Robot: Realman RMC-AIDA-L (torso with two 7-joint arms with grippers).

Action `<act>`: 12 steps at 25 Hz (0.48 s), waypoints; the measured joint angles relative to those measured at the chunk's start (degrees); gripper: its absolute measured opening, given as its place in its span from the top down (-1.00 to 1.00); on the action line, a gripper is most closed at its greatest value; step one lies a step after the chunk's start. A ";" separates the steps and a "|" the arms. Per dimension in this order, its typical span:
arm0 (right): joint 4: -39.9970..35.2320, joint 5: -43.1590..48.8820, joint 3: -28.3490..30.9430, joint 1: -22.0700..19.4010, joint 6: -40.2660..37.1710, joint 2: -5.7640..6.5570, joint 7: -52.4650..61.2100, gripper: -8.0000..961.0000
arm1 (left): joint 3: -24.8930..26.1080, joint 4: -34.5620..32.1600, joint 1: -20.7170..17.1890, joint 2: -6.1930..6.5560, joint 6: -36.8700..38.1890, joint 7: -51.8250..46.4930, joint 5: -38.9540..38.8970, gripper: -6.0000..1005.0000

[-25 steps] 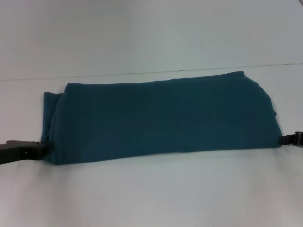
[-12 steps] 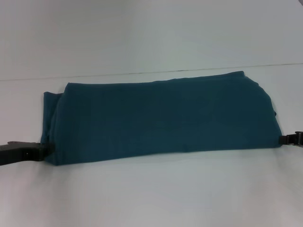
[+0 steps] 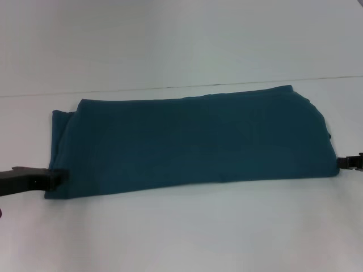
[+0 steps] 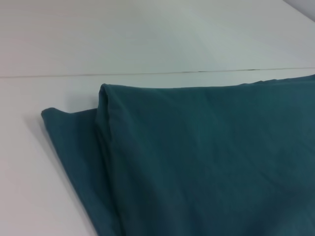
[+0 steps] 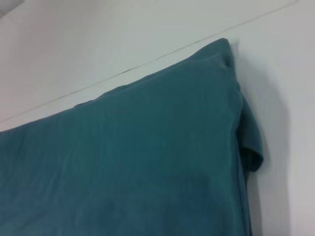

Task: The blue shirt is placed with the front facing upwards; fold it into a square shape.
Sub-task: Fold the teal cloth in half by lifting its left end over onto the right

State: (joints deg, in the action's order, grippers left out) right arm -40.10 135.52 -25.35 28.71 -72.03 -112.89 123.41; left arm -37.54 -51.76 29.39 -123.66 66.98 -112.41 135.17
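Observation:
The blue shirt [image 3: 193, 141] lies on the white table [image 3: 187, 238] folded into a long horizontal band, plain teal side up, with no lettering showing. My left gripper [image 3: 57, 177] is low at the band's near left corner, touching its edge. At the band's near right corner, my right gripper [image 3: 342, 162] sits just beside the cloth. The left wrist view shows the shirt's [image 4: 206, 157] layered left end. In the right wrist view, the shirt's [image 5: 128, 162] right end has a sleeve fold hanging out.
A thin seam line [image 3: 170, 88] crosses the table just behind the shirt. Bare white tabletop stretches in front of the band and beyond the seam.
The left gripper has moved slightly to the right, and the shirt's near left corner now lies spread further left. The right gripper has backed slightly to the right.

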 joint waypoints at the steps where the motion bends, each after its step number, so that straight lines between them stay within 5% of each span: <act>1: 0.00 0.00 0.02 0.04 0.03 0.00 0.02 0.87 | 0.00 0.00 0.06 0.00 -0.07 0.00 0.00 0.87; 9: 0.55 0.29 -0.05 0.54 1.70 -0.05 0.68 0.58 | 0.01 0.05 0.14 0.00 -0.18 0.00 0.00 0.88; 12: 0.55 0.28 0.03 0.55 1.79 -0.06 0.69 0.33 | 0.01 0.08 0.14 0.00 -0.18 -0.06 0.00 0.87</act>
State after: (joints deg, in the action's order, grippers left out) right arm -39.55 135.81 -25.32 29.26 -70.25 -112.95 124.10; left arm -37.52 -51.69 29.53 -123.66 66.79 -112.47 135.17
